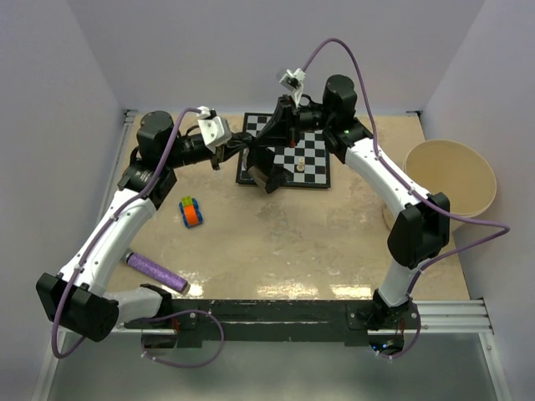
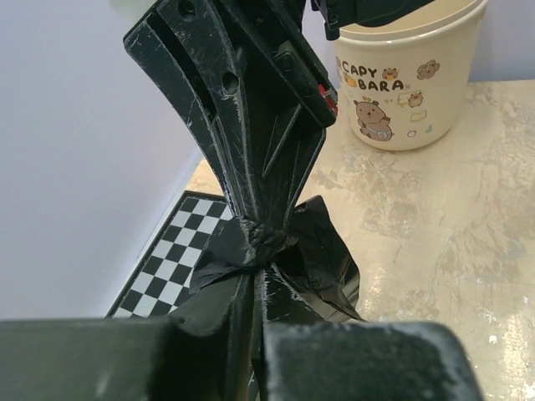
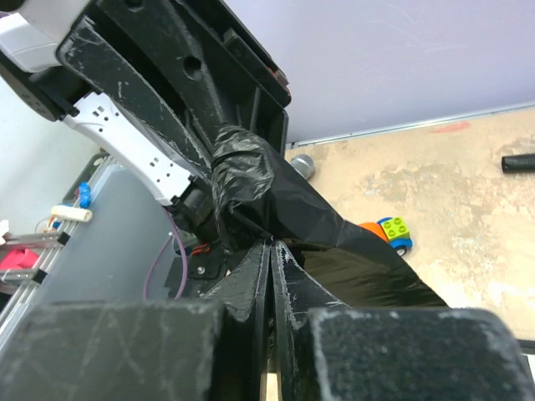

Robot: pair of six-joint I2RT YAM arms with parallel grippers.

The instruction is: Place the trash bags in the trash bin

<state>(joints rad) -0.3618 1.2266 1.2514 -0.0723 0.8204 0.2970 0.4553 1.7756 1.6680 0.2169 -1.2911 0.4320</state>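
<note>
A crumpled glossy black trash bag point(image 1: 266, 175) hangs between my two grippers above the left part of the chessboard point(image 1: 313, 159). My left gripper point(image 1: 251, 157) is shut on the film, as the left wrist view point(image 2: 257, 284) shows with the bag point(image 2: 322, 259) bunched at its tips. My right gripper point(image 1: 274, 163) is shut on the same bag point(image 3: 313, 213), its fingertips pinched together in the right wrist view point(image 3: 272, 251). The two grippers meet almost tip to tip. The cream trash bin point(image 1: 450, 180) stands at the table's right edge, far from the bag; its capybara print shows in the left wrist view point(image 2: 401, 83).
A chess piece point(image 1: 298, 164) stands on the board. A colourful toy car point(image 1: 192, 211) lies left of centre, also in the right wrist view point(image 3: 389, 232). A purple textured roll point(image 1: 156, 272) lies near the left arm's base. A short black rod end point(image 3: 518, 161) shows at one edge.
</note>
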